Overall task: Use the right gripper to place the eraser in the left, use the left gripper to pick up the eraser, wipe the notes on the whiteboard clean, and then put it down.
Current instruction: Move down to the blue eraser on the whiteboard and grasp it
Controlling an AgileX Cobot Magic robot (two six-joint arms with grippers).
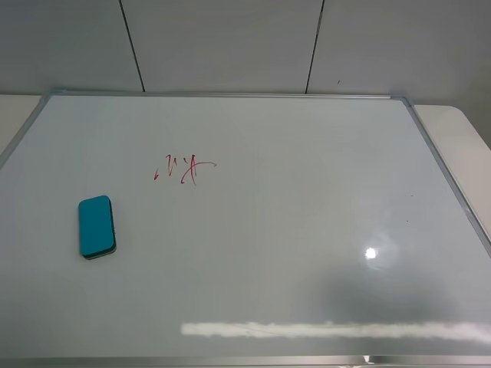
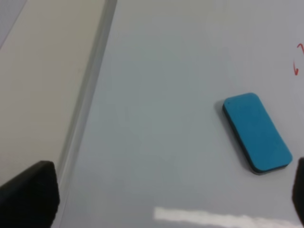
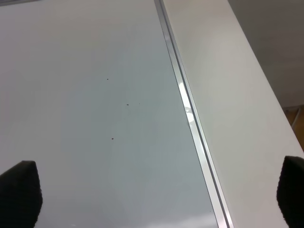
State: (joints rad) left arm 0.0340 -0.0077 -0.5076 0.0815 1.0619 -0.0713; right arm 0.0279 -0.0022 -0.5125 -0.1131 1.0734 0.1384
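The left gripper and right gripper stood wide, empty.
The left one needed to close across the teal rounded eraser block's narrow width.

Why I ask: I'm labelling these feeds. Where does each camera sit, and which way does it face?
Exterior high: mounted high, looking down on the board, eraser and notes; no arm shows.
Left wrist: on the left arm, looking down at the eraser and the board's frame; open left claw shows.
Right wrist: on the right arm, looking down at the frame and table; open right claw shows.
Shared: exterior and left wrist both show eraser and notes.
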